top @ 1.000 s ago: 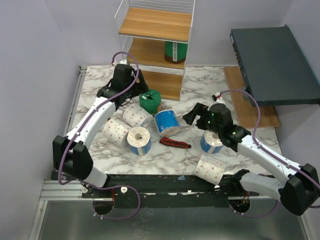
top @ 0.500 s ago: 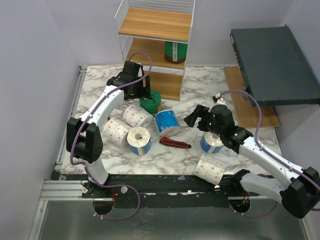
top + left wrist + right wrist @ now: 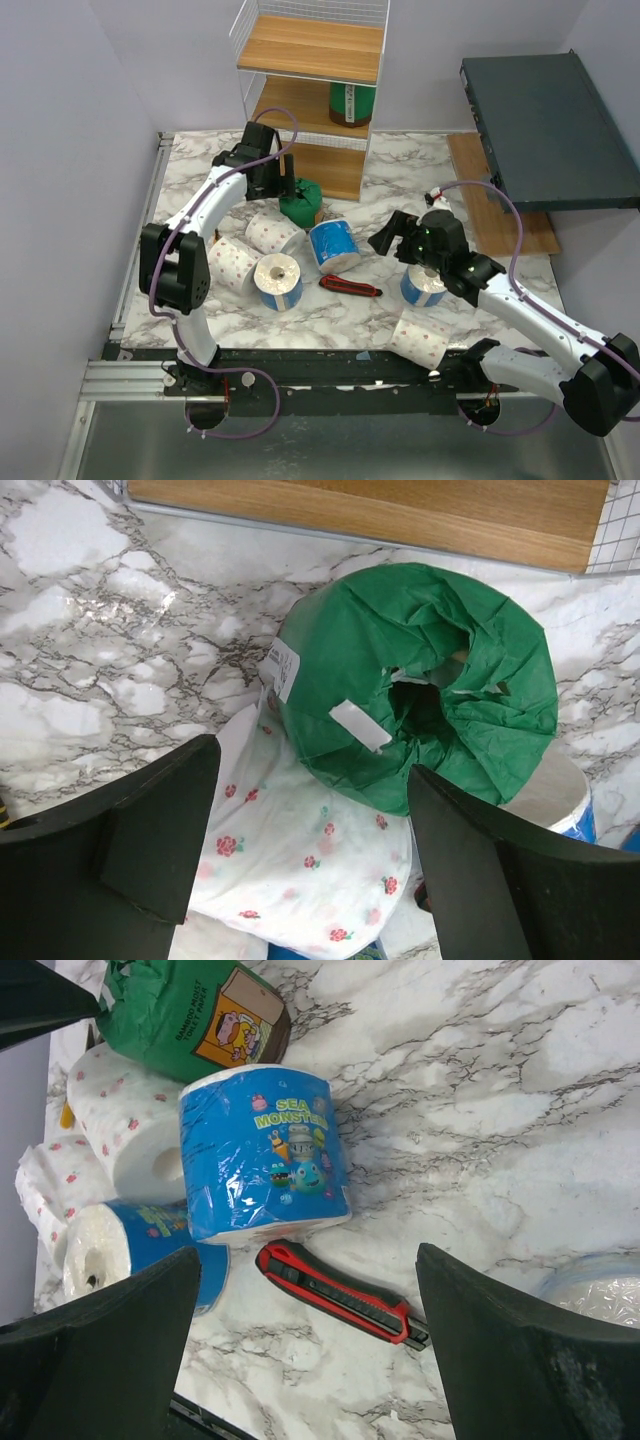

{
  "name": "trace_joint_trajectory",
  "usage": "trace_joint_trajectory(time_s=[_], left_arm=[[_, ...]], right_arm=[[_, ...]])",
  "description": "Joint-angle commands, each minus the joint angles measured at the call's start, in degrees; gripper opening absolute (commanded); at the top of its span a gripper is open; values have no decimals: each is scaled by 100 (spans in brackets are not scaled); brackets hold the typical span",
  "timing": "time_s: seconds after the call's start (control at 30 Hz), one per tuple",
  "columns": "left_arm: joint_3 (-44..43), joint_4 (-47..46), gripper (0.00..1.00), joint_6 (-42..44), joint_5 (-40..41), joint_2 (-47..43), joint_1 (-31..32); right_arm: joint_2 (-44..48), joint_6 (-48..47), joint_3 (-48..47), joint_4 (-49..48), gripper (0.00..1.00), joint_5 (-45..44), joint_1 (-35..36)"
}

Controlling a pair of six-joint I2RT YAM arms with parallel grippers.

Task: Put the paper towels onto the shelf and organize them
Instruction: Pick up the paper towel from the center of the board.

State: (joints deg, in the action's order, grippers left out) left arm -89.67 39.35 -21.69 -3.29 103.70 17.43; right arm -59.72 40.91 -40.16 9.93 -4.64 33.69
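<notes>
In the last second the left gripper [image 3: 310,765] moved lower. Its jaws are apart over the green-wrapped roll [image 3: 420,700], which lies just in front of the bottom tier and is probably the next pick. 1 green roll [image 3: 352,103] is already shelved. The right gripper [image 3: 308,1258], jaws apart, hovers by the blue-wrapped roll [image 3: 265,1155].

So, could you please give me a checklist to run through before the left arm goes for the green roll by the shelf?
1. Left gripper open: ok.
2. Green roll just ahead of it: ok, slightly off centre.
3. Green roll free of neighbours: not ok, a dotted roll crowds it.
4. Room on the shelf: ok, bare wood shows on each tier.
5. Right gripper open and apart from the left one: ok.
6. Knife out of the way: ok, it lies by the blue roll, away from the green one.
</notes>
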Motion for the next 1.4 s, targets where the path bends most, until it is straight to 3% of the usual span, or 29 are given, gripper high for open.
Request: trace_joint_trajectory(time_s=[0.0, 1.03, 1.37], left_arm=[[-333, -56, 81, -35, -154, 218, 6], [-245, -411, 72, -248, -27, 877, 150], [-97, -459, 54, -299, -40, 799, 199]], right_arm=[[-54, -73, 98, 87, 91, -29, 12], [-176, -100, 52, 140, 91, -150, 9], [-92, -100, 61, 202, 91, -186, 12]])
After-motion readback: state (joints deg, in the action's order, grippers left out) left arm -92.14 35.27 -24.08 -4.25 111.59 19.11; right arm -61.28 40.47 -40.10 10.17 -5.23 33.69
